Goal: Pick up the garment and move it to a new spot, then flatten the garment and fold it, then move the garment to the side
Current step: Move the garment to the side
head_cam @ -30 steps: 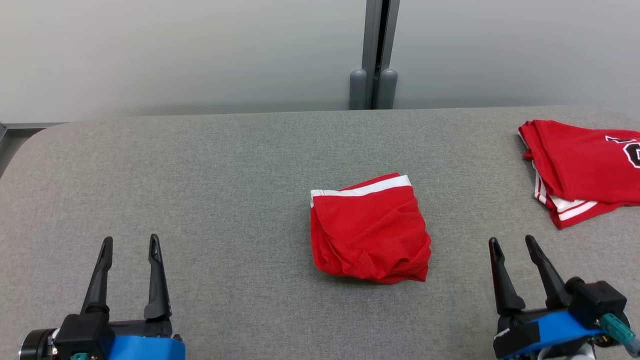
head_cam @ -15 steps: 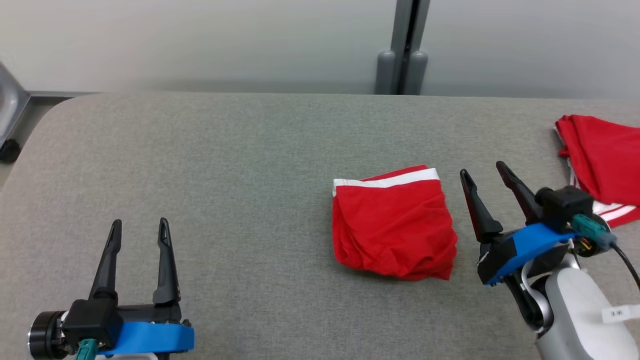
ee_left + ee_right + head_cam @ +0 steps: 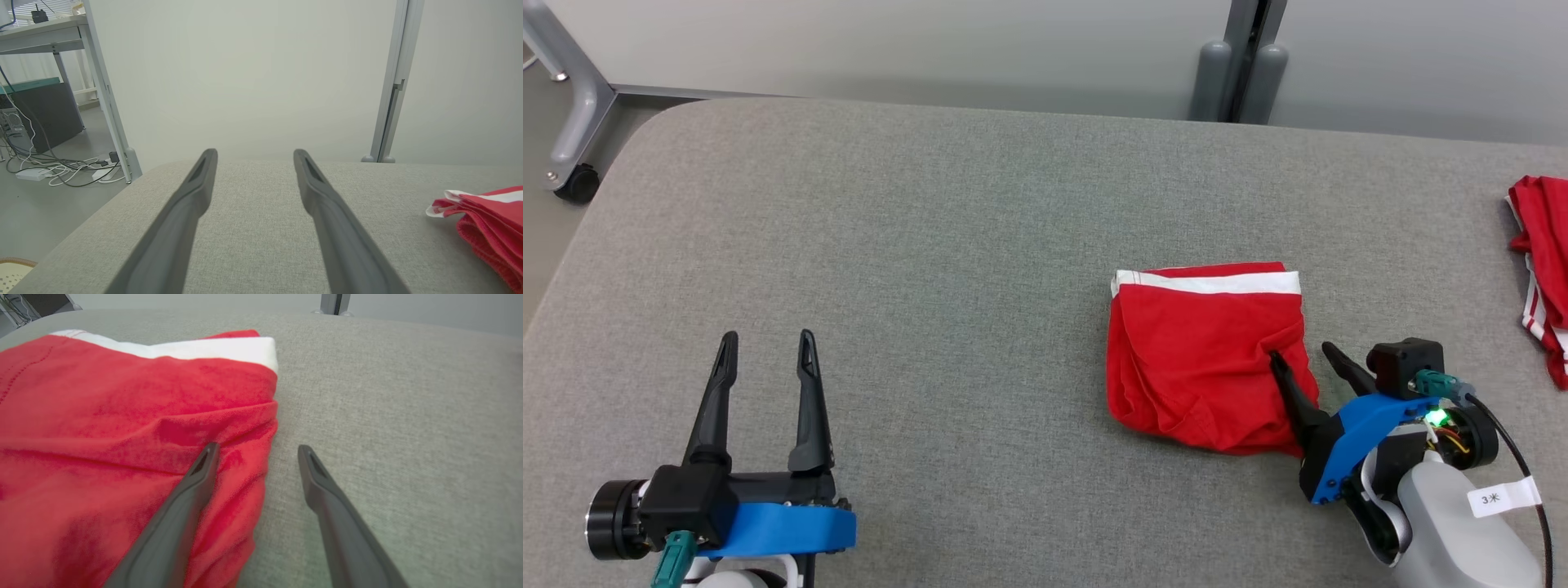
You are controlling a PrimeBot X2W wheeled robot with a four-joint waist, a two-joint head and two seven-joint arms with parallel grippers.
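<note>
Items on the grey fabric-covered table (image 3: 931, 245): two garments. Grippers: two.

1. Folded red cloth garment with a white band along its far edge (image 3: 1201, 359). It lies right of the table's centre, flat on the surface, with its near edge bunched in wrinkles.
2. Second red garment with white stripes (image 3: 1539, 261). It lies at the table's far right, cut off by the frame edge and well apart from the first.

Left gripper (image 3: 768, 335): it is positioned well above bare table at the near left, well apart from both garments. The fingers point away from the robot, spread apart, and grip nothing.

Right gripper (image 3: 1300, 351): its arm reaches forward to the folded garment's right side, near its near corner. The fingers stand apart and straddle that edge. In the right wrist view, one finger lies over the red cloth and the other over the bare table just beside it. No cloth is clamped between them. Contact between the fingertips and the cloth cannot be confirmed.
</note>
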